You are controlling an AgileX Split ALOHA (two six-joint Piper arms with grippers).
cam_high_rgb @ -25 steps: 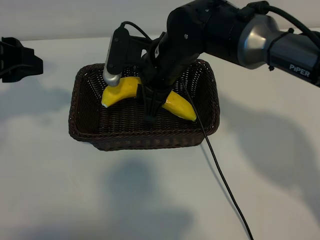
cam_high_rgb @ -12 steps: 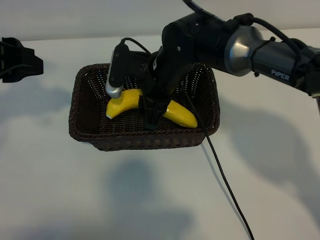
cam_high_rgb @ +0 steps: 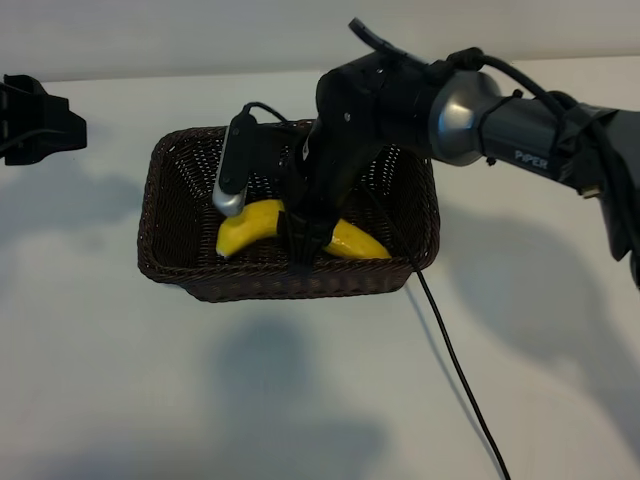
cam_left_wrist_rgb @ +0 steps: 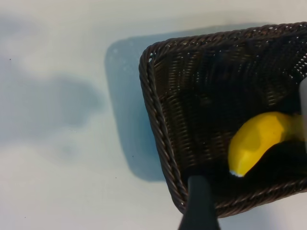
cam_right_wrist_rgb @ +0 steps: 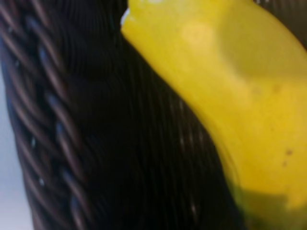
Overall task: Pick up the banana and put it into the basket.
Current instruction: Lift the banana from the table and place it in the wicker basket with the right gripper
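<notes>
**Q:** What does your workspace look like?

**A:** White table (cam_high_rgb: 300, 400) fills your view, lit evenly, with soft grey shadows across it. Near the middle sits the basket (cam_high_rgb: 190, 270), dark brown wicker, rectangular, with a braided rim. A black cable (cam_high_rgb: 450, 360) trails from the right arm across the table toward the near edge.

**Q:** Where is the banana?

**A:** The banana (cam_high_rgb: 250, 225) is inside the basket, bright yellow, low down by the woven floor. One end points toward the basket's left wall, the other toward its right wall. I cannot tell whether it touches the bottom.

**Q:** What is your right arm doing?

**A:** Your right arm reaches in from the right and tips steeply down into the basket. The right gripper (cam_high_rgb: 303, 240) is clamped across the middle of the banana, one dark finger showing in front of the fruit. Your right wrist camera sits very close: yellow peel against dark wicker.

**Q:** And your left arm?

**A:** Your left arm is parked at the far left edge of the table, well apart from the basket. Of the left gripper (cam_left_wrist_rgb: 199, 203), one dark fingertip shows in its wrist camera, over the basket's corner. Its jaws stand apart and hold nothing.
</notes>
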